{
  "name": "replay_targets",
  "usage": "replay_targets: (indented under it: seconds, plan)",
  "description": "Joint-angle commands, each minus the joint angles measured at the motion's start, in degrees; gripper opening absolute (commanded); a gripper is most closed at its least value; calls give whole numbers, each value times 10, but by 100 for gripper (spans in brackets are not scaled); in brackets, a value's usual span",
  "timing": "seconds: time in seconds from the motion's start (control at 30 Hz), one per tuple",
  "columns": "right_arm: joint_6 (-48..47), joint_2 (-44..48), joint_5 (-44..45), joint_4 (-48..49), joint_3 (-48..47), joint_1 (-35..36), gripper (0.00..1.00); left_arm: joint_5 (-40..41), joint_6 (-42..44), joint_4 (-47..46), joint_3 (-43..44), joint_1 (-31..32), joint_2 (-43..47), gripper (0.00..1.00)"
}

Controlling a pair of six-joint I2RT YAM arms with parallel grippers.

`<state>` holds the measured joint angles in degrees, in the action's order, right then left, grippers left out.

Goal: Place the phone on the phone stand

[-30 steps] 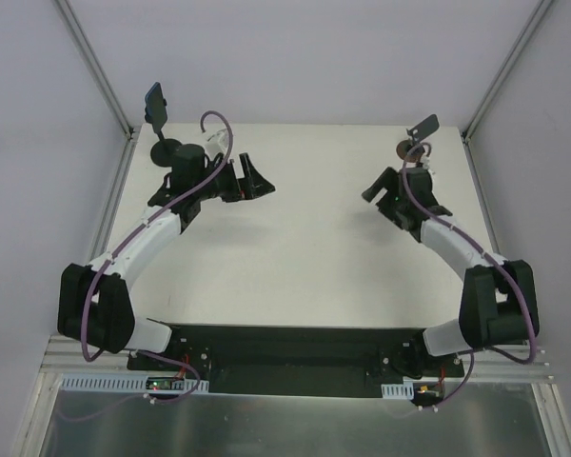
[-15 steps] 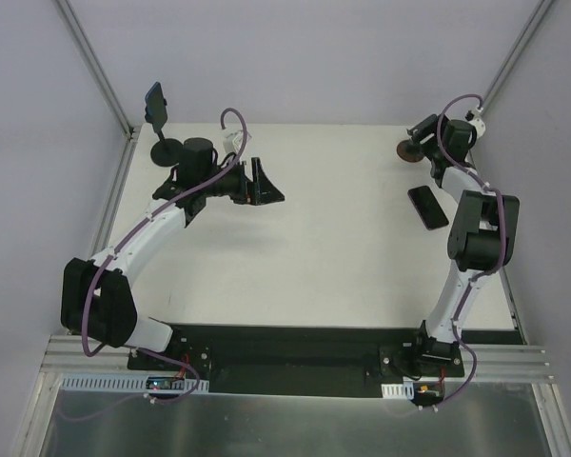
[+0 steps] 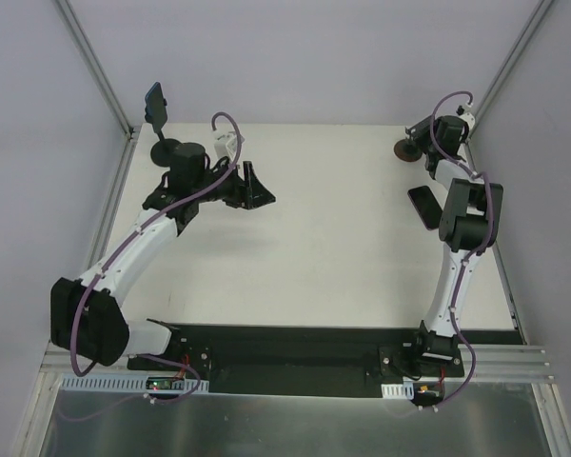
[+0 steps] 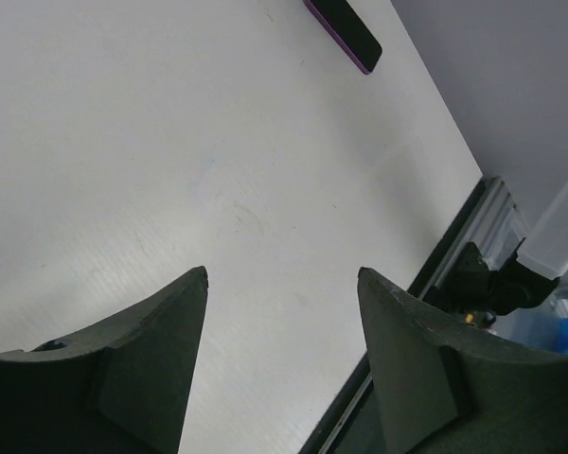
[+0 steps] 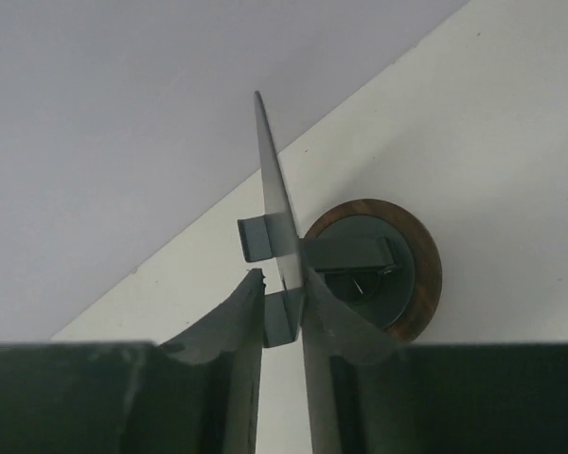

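My left pincer [image 4: 282,271] hangs spread and empty above the surface [image 3: 324,257]. My right pincer [image 5: 282,277] straddles a grey plate [image 5: 270,165] at the far right corner; whether it grips, I cannot tell. The phone [image 3: 154,103] lies flat on the table at the right. I judge placing not yet done; next I'd close on the plate gently.

A thin black rectangular plate [image 3: 154,103] with a dark, bluish face stands in the upper left of the top view, mounted upright with a slight tilt at the top of an all-black stand [image 3: 160,145]. The stand's short stem rises from a round disc base on the table's far left corner.
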<state>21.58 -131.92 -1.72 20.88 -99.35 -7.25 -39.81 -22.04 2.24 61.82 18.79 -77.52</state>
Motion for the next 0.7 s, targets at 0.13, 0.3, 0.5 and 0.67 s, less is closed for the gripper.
replay_targets:
  seconds: [0.13,0.3,0.5,0.67]
  plan:
    - [-32,36,-102,30,-25,11,1,153,78,-6,-27,-24,112,76]
    - [-87,124,-250,57,74,71,1,189,119,-6,-32,-54,142,80]
    - [-158,216,-463,91,244,219,0,166,83,17,-48,-61,203,87]
    - [-281,247,-544,-10,301,361,1,60,-12,49,-70,-99,264,87]
